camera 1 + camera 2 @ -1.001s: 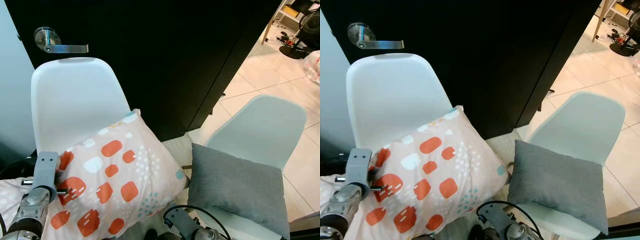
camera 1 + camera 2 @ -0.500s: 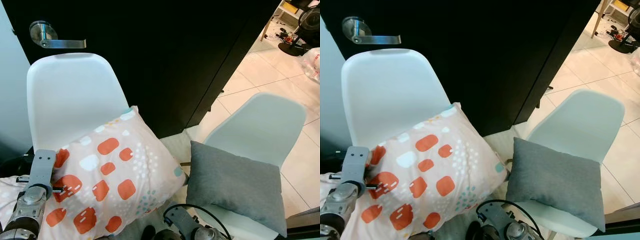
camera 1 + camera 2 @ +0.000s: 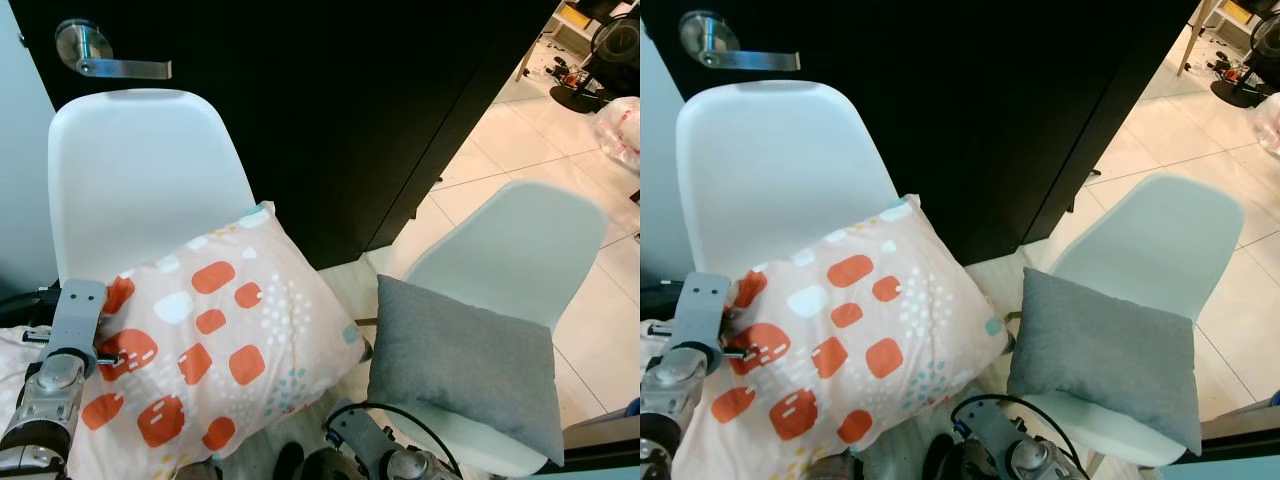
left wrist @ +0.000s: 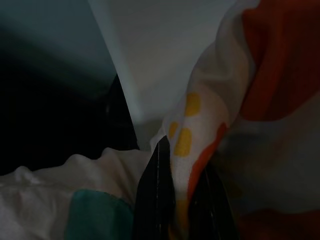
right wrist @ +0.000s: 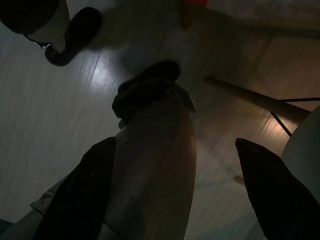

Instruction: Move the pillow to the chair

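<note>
A cream pillow with orange patches (image 3: 215, 345) lies tilted over the seat of the white chair (image 3: 140, 180) on the left, its top corner against the backrest. My left gripper (image 4: 182, 155) is shut on the pillow's left edge, with fabric pinched between the two black fingers (image 4: 159, 190). The left wrist (image 3: 72, 325) shows at the pillow's left side. My right arm (image 3: 375, 455) hangs low at the bottom edge. The right gripper (image 5: 174, 145) is open over the floor, holding nothing.
A second white chair (image 3: 520, 245) stands to the right with a grey pillow (image 3: 460, 365) on its seat. A black door (image 3: 350, 90) with a metal lever handle (image 3: 100, 55) is behind both chairs. Tiled floor (image 3: 520, 140) opens at the far right.
The whole picture has slid upward a little, so the camera moved. The patterned pillow stays in my left gripper, over the left chair's seat as before.
</note>
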Tool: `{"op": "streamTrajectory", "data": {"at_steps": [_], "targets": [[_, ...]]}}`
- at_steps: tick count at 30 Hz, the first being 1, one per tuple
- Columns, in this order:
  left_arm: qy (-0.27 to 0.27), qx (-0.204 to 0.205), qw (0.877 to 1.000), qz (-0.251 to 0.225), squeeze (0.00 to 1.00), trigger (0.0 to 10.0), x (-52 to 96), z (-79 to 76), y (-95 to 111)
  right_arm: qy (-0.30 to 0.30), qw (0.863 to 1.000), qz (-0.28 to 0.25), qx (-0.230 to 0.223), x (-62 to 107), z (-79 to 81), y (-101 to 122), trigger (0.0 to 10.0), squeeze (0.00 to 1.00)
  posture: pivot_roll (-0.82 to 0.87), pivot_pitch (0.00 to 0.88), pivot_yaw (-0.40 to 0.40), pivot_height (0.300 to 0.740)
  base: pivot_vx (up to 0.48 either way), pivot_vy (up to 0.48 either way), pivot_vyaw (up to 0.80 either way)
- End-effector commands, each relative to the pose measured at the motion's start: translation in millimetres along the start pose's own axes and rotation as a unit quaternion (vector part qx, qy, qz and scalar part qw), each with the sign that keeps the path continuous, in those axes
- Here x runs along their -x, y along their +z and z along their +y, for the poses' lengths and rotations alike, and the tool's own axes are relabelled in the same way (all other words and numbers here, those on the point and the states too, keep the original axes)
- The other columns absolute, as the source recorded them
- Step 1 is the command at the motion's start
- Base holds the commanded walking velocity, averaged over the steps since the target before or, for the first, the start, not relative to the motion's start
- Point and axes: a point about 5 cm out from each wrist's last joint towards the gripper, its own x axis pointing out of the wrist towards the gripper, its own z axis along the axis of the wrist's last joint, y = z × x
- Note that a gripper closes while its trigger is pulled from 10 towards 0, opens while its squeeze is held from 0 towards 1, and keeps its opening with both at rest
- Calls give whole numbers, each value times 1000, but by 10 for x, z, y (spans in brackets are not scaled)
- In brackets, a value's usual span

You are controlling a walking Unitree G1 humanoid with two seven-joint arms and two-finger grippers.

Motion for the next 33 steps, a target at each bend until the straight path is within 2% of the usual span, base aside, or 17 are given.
{"op": "streamTrajectory", "data": {"at_steps": [1, 9, 13, 25, 33], "targets": [[-3, -10, 1000, -6, 0, 10000, 7, -5, -6, 26, 991, 128, -19, 134, 136, -664, 10000, 0, 50, 229, -203, 652, 0, 0, 0], [-17, -10, 1000, -4, 0, 10000, 22, -83, -29, 30, 991, 131, -18, 135, 140, -668, 10000, 0, 53, 233, -201, 612, 0, 0, 0], [-19, -11, 1000, 0, 0, 10000, 31, -108, -55, 29, 992, 122, -28, 126, 142, -643, 10000, 0, 55, 233, -199, 612, 0, 0, 0], [-16, -9, 1000, 1, 0, 10000, 28, -98, -48, 37, 990, 133, -20, 128, 161, -661, 10000, 0, 57, 232, -196, 612, 0, 0, 0], [-17, -8, 1000, -2, 0, 10000, 25, -104, -32, 40, 990, 129, -31, 129, 188, -677, 10000, 0, 55, 237, -195, 577, 0, 0, 0]]}}
